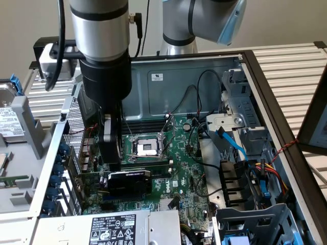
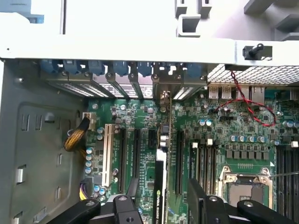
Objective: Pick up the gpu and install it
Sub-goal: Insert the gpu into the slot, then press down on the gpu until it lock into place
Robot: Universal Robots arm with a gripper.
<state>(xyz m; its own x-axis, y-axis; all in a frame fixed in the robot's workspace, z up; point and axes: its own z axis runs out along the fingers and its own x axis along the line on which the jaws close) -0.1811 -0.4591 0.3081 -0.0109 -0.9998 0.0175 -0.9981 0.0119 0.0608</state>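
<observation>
Exterior view: open PC case (image 1: pixel 286 127) lying flat, motherboard (image 1: pixel 184 168) inside. Arm reaching down into the case from above at the exterior view's left. Claw (image 1: pixel 113 155) hanging low over the board, just above the gpu (image 1: pixel 129 182). Fingers (image 1: pixel 110 133) dark, spread apart, not pinching the card. Gpu standing on edge on the board, black shroud facing the camera, seated in line with a slot, just in front of the CPU socket (image 1: pixel 148 148). Claw close above the card's end nearer the exterior view's left; contact impossible to judge. Blue cable (image 1: pixel 232 145) running down at the exterior view's right of the socket, beside the drive cage (image 1: pixel 255 219). Power supply label (image 1: pixel 115 228) at the near edge. Hard drive (image 1: pixel 11 120) lying outside the case, on the exterior view's left.

Wrist view: looking straight down onto the motherboard (image 2: pixel 149 140). Two black fingers (image 2: pixel 201 203) standing wide, with the gpu (image 2: pixel 159 191) seen edge-on as a thin dark strip between them, untouched by either. Card upright in a slot, its end toward the rear brackets (image 2: pixel 121 81). White slot (image 2: pixel 108 156) and black slots (image 2: pixel 124 158) beside it. CPU socket (image 2: pixel 245 186) off to one side. Red wire (image 2: pixel 243 100) looping near the rear ports. Yellow cable bundle (image 2: pixel 74 137) by the bare case floor (image 2: pixel 37 154).
</observation>
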